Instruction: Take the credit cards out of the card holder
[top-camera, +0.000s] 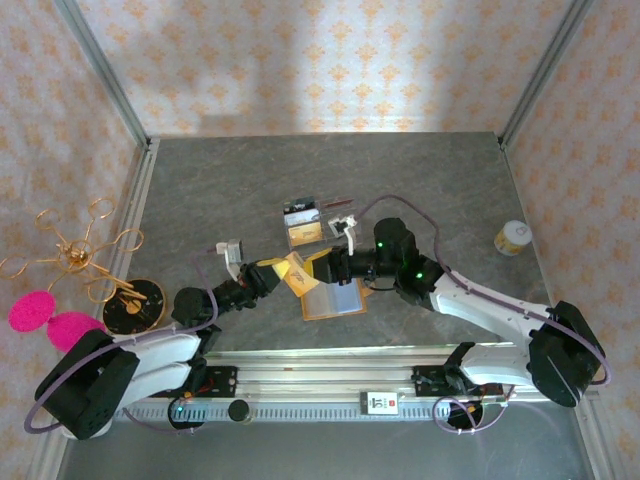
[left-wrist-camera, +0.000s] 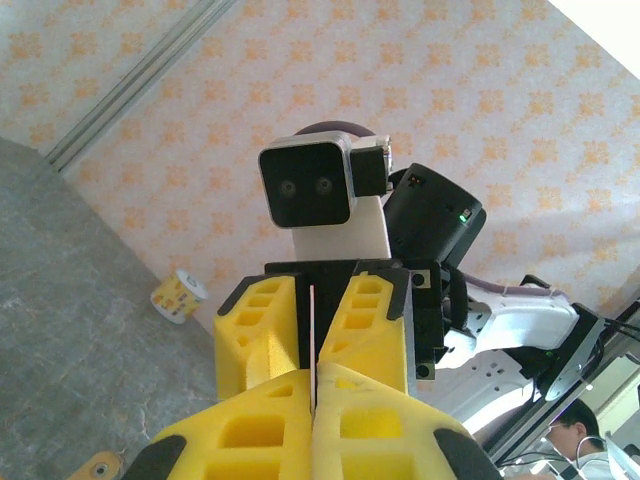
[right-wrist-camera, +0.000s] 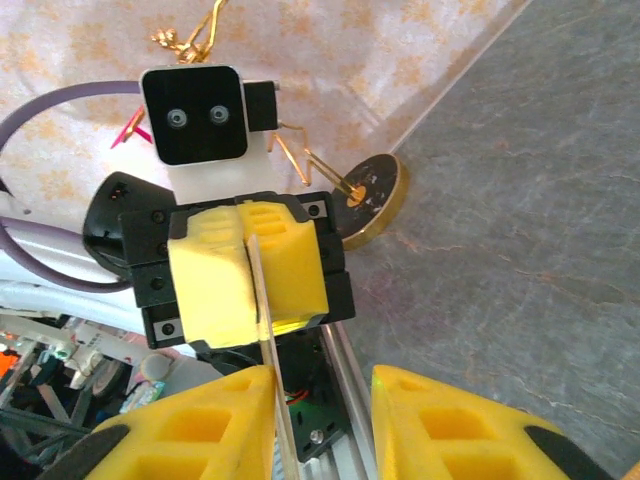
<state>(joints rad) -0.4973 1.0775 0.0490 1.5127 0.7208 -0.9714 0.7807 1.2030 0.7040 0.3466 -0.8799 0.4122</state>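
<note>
Right wrist view: left gripper pinches a credit card, right gripper released

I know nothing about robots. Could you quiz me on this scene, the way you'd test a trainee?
1. True or false: the card holder lies open on the table.
2. Fill in: the jaws of the right gripper stand ____.
3. What clamps the card held above the table? A) left gripper B) right gripper C) both
Key: 1 true; 2 open; 3 A.
</note>
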